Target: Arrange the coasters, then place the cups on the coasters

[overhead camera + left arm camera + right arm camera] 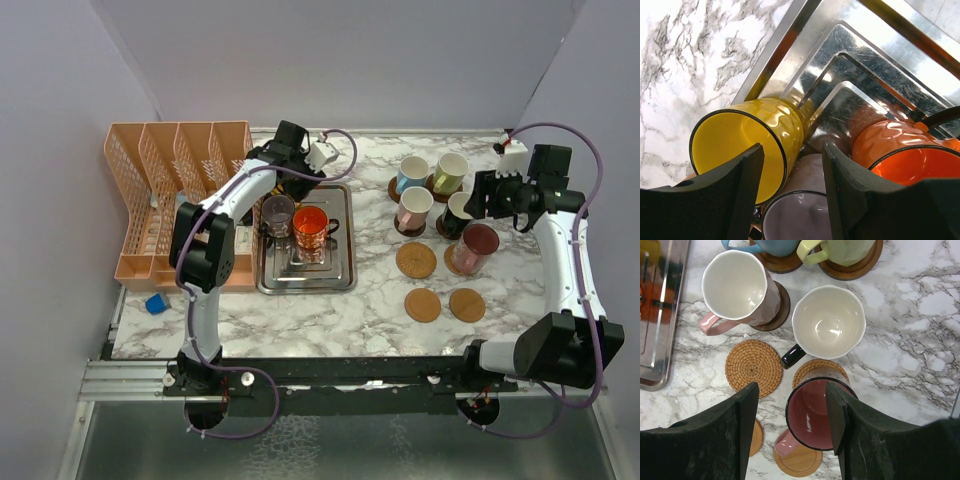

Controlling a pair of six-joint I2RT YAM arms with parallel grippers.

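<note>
Left end effector (792, 150) over glossy cup (800, 175)

1. The table (370, 320) has a white marble-look top with grey veins.
2. A rectangular steel tray (345, 270) lies left of centre.
3. An orange slotted rack (135, 200) sits along the left edge, just beside the tray.
4. A small blue object (155, 303) lies near the rack's near end.
5. On the right, 1 bare woven coaster (415, 260) lies flat, with a 2nd woven coaster (815, 369) just beside it, partly covered.
6. 2 smooth tan coasters (422, 304) (467, 304) lie bare, side by side, nearer the arms.
7. Dark coasters (392, 188) farther back carry cups.
</note>
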